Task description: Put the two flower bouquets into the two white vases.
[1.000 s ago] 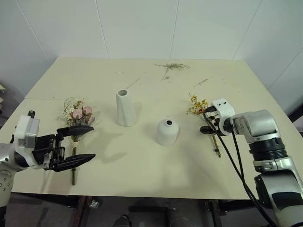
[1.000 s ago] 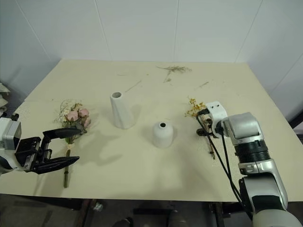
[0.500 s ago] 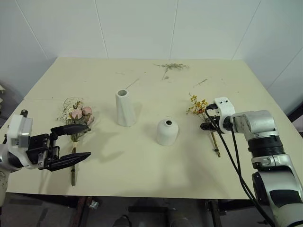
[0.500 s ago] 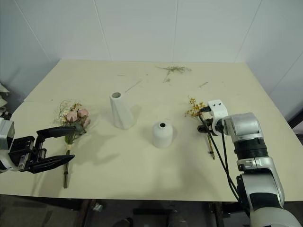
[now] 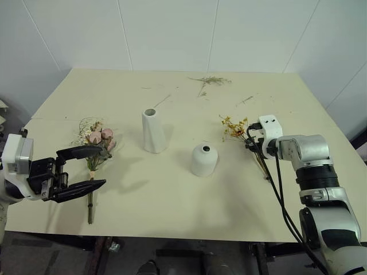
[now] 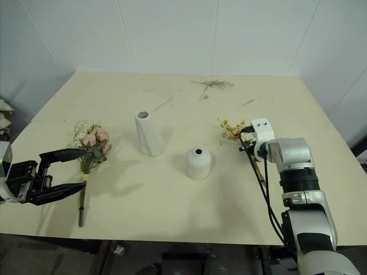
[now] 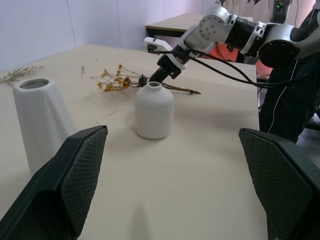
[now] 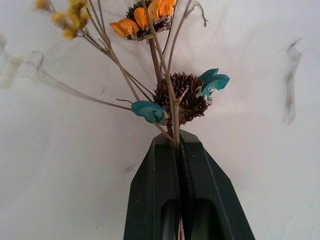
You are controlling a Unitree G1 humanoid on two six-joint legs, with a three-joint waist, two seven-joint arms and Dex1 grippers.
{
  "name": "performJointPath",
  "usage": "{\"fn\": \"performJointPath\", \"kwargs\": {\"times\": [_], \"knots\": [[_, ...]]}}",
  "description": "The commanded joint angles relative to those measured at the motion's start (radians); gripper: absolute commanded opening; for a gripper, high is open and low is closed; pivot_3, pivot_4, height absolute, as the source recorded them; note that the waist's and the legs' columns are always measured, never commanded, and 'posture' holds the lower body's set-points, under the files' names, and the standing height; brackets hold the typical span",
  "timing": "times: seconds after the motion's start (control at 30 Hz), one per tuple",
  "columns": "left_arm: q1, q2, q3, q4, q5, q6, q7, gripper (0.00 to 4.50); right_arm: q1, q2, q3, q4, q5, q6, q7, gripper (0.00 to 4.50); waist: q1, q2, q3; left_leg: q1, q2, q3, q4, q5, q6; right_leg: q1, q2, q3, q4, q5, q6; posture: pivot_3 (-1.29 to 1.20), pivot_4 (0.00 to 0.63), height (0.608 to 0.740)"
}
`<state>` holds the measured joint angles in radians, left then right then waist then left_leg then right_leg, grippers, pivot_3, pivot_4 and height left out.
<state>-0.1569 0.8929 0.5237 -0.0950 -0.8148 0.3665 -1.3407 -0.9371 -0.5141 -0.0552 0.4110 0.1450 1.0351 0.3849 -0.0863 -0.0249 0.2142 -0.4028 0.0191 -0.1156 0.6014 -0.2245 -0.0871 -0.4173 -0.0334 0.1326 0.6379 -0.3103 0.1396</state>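
At the near left edge of the pale cream desk (image 5: 172, 200), the left gripper (image 5: 86, 167) hovers with its jaws spread wide and empty. The long dark stem of the larger bouquet (image 5: 94, 143) passes between them in the head views, though whether they touch it cannot be told. Its pink roses and pale sprays lie flat on the desk just beyond the fingertips.

Toward the middle stands the short vase (image 5: 203, 160), a squat white dome with a small hole on top. Behind it and to the left is the tall vase (image 5: 153, 131), tapered and slightly leaning, its round mouth open.

On the right, level with the short vase, the right gripper (image 5: 250, 143) has its jaws clamped shut on the thin stems of the smaller bouquet (image 5: 234, 127). The yellow blossoms point toward the desk's centre, the stem ends trailing nearer.

Farther back, loose dried sprigs (image 5: 210, 81) and small bits lie scattered. The desk meets a plain white panelled wall (image 5: 172, 34) with thin vertical seams.
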Motion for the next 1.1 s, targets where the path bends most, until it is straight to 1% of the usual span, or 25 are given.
{"fn": "performJointPath", "kwargs": {"times": [0.03,0.1,0.13,0.2,0.3,0.37,0.43,0.5,0.63,0.8,0.93,1.1], "knots": [[-0.053,0.005,-0.029,0.041,0.014,-0.019,-0.017,4.5,0.0,0.018,-0.073,-0.076,-0.013,-0.212,-0.08,0.02,-0.001,0.0,0.0,0.0,0.0,0.0,-0.001,0.0,0.0,0.0,0.0,0.0,0.0,0.0,0.0,0.0,0.15,0.74],[-0.083,0.007,-0.049,0.066,0.019,-0.022,-0.027,4.5,0.005,0.044,-0.107,-0.094,-0.004,-0.296,-0.116,0.02,-0.002,0.0,0.0,0.0,0.0,0.0,-0.003,0.0,0.0,-0.001,0.0,0.0,0.0,0.0,0.0,0.0,0.15,0.74],[-0.106,0.005,-0.067,0.082,0.023,-0.023,-0.034,4.5,0.016,0.066,-0.122,-0.117,-0.002,-0.387,-0.132,0.02,-0.002,0.0,0.0,0.0,0.0,0.0,-0.003,0.0,0.0,-0.002,0.0,0.0,0.001,0.0,0.0,0.0,0.15,0.74],[-0.14,0.004,-0.095,0.106,0.029,-0.024,-0.045,4.5,0.035,0.095,-0.131,-0.154,-0.006,-0.511,-0.152,0.02,-0.002,0.0,0.0,0.0,0.0,0.0,-0.005,0.0,0.0,-0.002,0.0,0.0,0.001,0.0,0.0,0.0,0.15,0.74],[-0.168,0.002,-0.118,0.128,0.037,-0.026,-0.06,4.5,0.055,0.125,-0.133,-0.181,-0.007,-0.614,-0.165,0.02,-0.002,0.0,0.0,0.0,0.001,0.0,-0.006,0.0,0.0,-0.003,0.0,0.0,0.001,0.0,0.0,0.0,0.15,0.74],[-0.189,-0.001,-0.131,0.147,0.044,-0.03,-0.07,4.5,0.073,0.165,-0.127,-0.219,-0.006,-0.699,-0.183,0.02,-0.002,0.0,0.0,0.0,0.001,0.0,-0.006,0.0,0.0,-0.003,0.0,0.0,0.001,0.0,0.0,0.0,0.15,0.74],[-0.203,-0.002,-0.14,0.154,0.043,-0.027,-0.075,4.5,0.087,0.208,-0.106,-0.268,0.002,-0.797,-0.172,0.02,-0.002,0.0,0.0,0.0,0.001,0.0,-0.006,0.0,0.0,-0.003,0.0,0.0,0.002,0.0,0.0,0.0,0.15,0.74],[-0.203,-0.004,-0.141,0.149,0.041,-0.023,-0.073,4.5,0.098,0.235,-0.09,-0.302,0.013,-0.854,-0.149,0.02,-0.005,0.0,0.0,0.0,0.001,0.0,-0.006,0.0,0.0,-0.004,0.0,0.0,0.003,0.0,0.0,0.0,0.15,0.74],[-0.193,-0.013,-0.146,0.138,0.041,-0.02,-0.07,4.5,0.112,0.314,-0.029,-0.388,0.045,-0.908,-0.109,0.02,-0.005,0.0,0.0,0.0,0.001,0.0,-0.006,0.001,-0.001,-0.005,0.0,0.0,0.006,0.0,-0.001,0.0,0.15,0.74],[-0.181,-0.027,-0.148,0.11,0.035,-0.009,-0.055,4.5,0.109,0.393,0.025,-0.461,0.065,-0.908,-0.103,0.02,-0.009,0.0,0.0,0.0,0.001,0.0,-0.006,0.002,-0.004,-0.007,0.001,0.0,0.01,-0.001,-0.002,0.0,0.15,0.74],[-0.191,-0.027,-0.153,0.114,0.036,-0.003,-0.052,4.5,0.14,0.421,0.065,-0.539,0.091,-0.879,-0.081,0.02,-0.004,0.0,0.0,0.0,0.001,0.0,-0.006,0.002,-0.004,-0.008,0.001,0.0,0.012,-0.001,-0.002,0.0,0.15,0.74],[-0.196,-0.022,-0.155,0.116,0.035,0.005,-0.056,4.5,0.193,0.415,0.082,-0.637,0.123,-0.829,-0.065,0.02,0.001,0.0,0.0,0.0,0.001,0.0,-0.006,0.002,-0.004,-0.008,0.001,0.0,0.013,-0.002,-0.003,0.0,0.15,0.74]]}}
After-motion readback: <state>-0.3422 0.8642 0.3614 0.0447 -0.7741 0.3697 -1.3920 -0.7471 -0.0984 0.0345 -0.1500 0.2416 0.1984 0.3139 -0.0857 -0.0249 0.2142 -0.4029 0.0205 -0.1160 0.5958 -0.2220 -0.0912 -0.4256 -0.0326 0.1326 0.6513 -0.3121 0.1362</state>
